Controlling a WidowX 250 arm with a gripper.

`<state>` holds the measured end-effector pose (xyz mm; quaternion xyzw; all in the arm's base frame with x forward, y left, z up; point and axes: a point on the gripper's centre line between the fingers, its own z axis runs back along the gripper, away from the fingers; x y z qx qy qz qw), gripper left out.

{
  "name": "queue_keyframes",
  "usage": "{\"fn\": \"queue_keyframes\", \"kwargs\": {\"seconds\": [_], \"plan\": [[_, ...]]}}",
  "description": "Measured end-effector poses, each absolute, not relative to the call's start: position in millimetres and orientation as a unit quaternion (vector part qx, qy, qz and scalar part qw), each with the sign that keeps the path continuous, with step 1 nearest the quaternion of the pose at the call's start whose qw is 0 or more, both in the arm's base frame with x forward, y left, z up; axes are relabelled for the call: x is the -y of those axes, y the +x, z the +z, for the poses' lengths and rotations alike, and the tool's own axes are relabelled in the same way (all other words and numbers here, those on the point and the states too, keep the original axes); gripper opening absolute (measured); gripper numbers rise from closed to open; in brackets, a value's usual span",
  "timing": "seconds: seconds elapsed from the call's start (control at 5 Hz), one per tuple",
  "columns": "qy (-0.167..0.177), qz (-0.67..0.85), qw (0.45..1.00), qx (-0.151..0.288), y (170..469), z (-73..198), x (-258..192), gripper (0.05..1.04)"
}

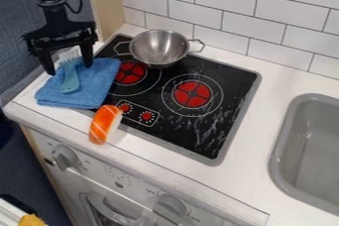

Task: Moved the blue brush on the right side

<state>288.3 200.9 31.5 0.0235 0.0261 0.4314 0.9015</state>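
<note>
Looked down at a slant on a white worktop point(263, 170) in a toy kitchen. At the upper left, saw a black gripper point(69, 67) pointing down over a folded blue towel point(102, 79). Found the fingers point(45, 60) spread wide, one to each side of a blue brush point(71, 81), and closed on nothing. Could not tell for sure about any light touch against the brush or the towel.

Found the brush on top of the towel, at the left end of the worktop, with pale bristles toward the wall and a light blue handle toward the front. Noted the towel just under it, lapping over the left edge of a black stove top point(177, 138).

On the stove top, made out round burners with red centres, and two small red dials near the front left. Toward the back, saw a shiny metal pot point(159, 47) standing upright, with a loop handle on each side. At the stove's front left corner, near the towel, found a piece of toy sushi point(104, 125), orange with white stripes.

At the right, noted a grey sink point(311, 153) set into the worktop. Behind, saw a wall of white tiles point(265, 19); below the front edge, a pale panel with grey knobs point(64, 157). At the bottom left corner, glimpsed something yellow point(31, 220).
</note>
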Motion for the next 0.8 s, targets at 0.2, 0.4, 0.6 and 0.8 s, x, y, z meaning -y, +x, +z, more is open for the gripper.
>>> {"fn": "queue_keyframes", "kwargs": {"seconds": [0.2,0.4,0.6,0.8], "plan": [[0.016,0.420,0.907,-0.021,292.8,29.3,-204.1,1.001],[0.013,0.412,0.911,-0.012,295.3,25.8,-206.4,0.969],[0.009,0.405,0.914,-0.013,295.8,23.5,-205.9,0.842],[0.001,0.400,0.916,-0.013,295.5,21.8,-206.0,0.542]]}}
